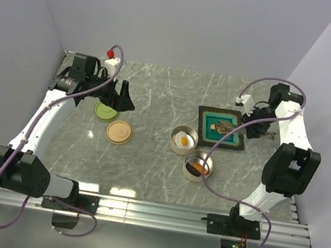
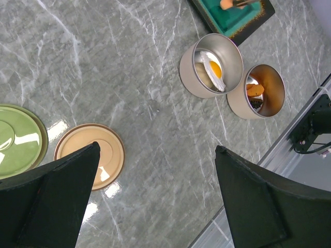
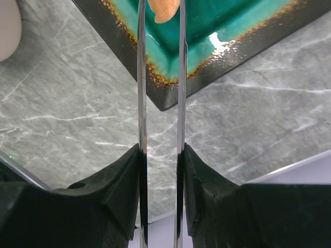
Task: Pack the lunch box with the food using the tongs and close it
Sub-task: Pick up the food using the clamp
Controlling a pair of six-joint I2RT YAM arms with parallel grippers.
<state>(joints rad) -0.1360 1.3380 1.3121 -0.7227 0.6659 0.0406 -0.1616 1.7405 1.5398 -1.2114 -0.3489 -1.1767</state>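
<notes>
Right claw (image 3: pixel 161 155) clamps the tongs (image 3: pixel 141 77), an orange piece (image 3: pixel 164 10) between their arms; left claw (image 2: pixel 155 165) gapes apart.

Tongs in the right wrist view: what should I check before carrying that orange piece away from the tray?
1. Right gripper shut on the tongs: ok, both arms squeezed between the jaws.
2. Orange piece between the tong arms, over the teal tray: ok.
3. Tips pinching it firmly: cannot tell, cut off by the frame.
4. Egg tin and second tin uncovered: ok.
5. Left gripper open, off by the tan lid: ok.
</notes>
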